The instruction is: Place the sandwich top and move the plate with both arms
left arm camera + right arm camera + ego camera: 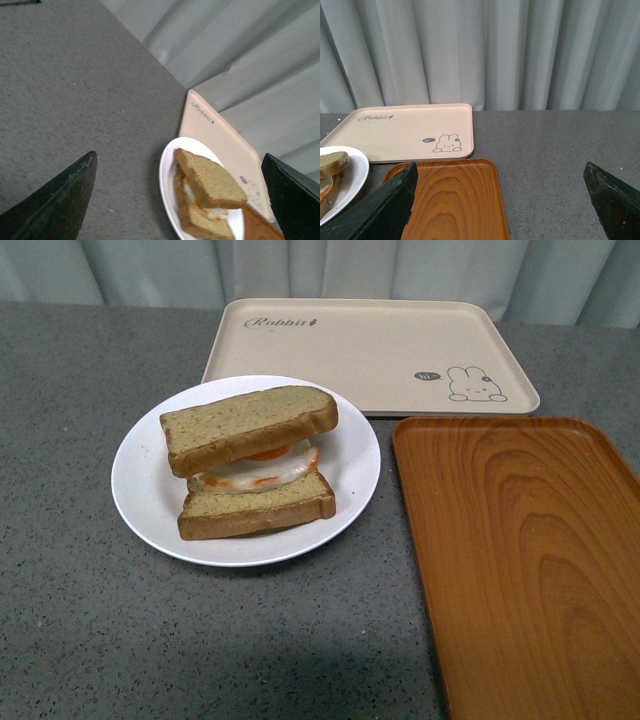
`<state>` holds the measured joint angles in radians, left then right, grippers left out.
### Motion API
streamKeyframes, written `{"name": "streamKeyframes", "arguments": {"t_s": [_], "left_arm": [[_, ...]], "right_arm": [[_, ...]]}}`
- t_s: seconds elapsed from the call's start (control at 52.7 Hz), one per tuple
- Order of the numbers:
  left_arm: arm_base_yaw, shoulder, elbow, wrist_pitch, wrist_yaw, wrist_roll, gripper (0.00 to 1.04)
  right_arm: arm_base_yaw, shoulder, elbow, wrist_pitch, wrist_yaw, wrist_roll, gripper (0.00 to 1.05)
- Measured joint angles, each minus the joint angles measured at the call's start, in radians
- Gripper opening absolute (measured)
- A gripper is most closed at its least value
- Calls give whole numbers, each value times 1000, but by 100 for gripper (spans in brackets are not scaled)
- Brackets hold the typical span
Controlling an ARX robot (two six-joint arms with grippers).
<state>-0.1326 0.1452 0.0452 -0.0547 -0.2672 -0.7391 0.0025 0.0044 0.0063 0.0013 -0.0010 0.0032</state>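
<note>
Sandwich top [250, 425] lies across egg [255, 472], long axis left-right; plate [140, 480] beneath.

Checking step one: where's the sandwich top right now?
Front view: the sandwich top sits atop the fried egg and lower slice on the plate, left of centre, just nearer than the rabbit tray and left of the orange tray.
</note>
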Motion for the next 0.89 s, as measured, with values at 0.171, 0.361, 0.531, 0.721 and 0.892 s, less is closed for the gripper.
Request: {"name": "streamKeyframes", "arguments": {"t_s": [0.171,0.361,0.531,0.721,0.892], "left_arm": [[-10,149,0,185,15,-141,98],[-21,550,17,518,23,-202,98],[-49,879,61,729,17,-225,98],[-45,1153,111,836,13,-240,98],[-7,1332,177,909,16,-239,98]], "right_arm": [[0,0,0,0,0,-1,96],[0,0,0,0,0,0,96],[0,0,0,0,0,-1,96],[0,0,0,0,0,-1,96],[0,0,0,0,0,-1,96]]}}
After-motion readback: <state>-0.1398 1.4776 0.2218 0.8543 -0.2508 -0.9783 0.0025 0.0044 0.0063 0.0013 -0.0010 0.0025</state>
